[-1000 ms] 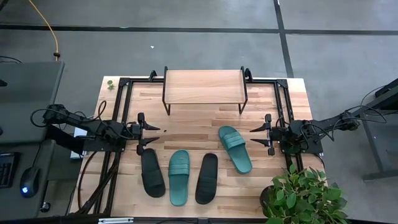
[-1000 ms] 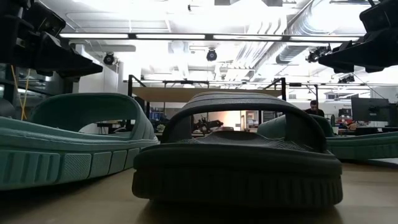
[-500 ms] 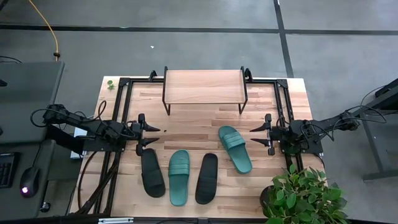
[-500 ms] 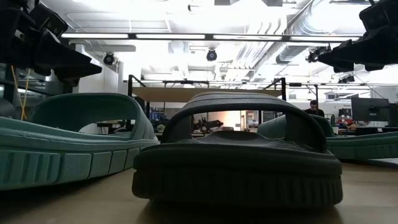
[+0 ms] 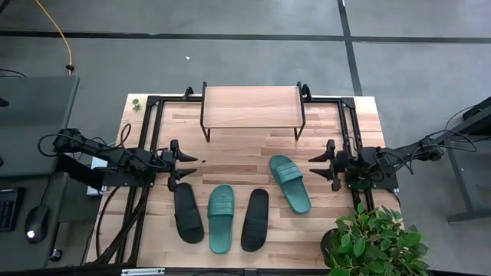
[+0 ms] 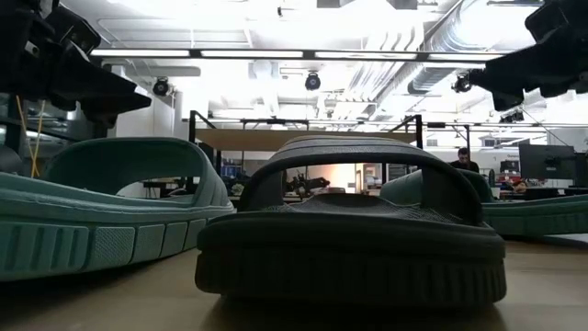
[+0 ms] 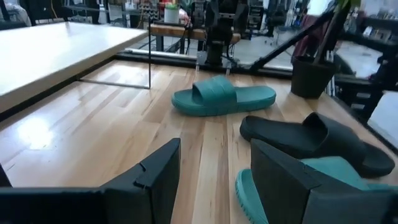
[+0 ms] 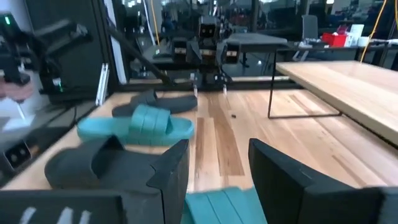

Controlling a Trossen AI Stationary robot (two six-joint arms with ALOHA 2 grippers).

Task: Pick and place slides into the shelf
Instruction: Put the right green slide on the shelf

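Four slides lie sole-down on the wooden table: a black one, a teal one, a second black one and a teal one farther right. The shelf stands on its thin black legs at the table's far side. My left gripper hovers open, pointing level toward the table's right, just beyond the left black slide's far end. My right gripper hovers open, pointing left, to the right of the teal slide. Both wrist views show nothing between the fingers.
A potted plant stands at the table's near right corner. Black frame rails run along the table's left and right sides. Bare wood lies between the slides and the shelf.
Both grippers have rolled a little about the line they point along, first the left, then the right, without leaving their places. Their fingers keep the same gap. The slides have not moved.
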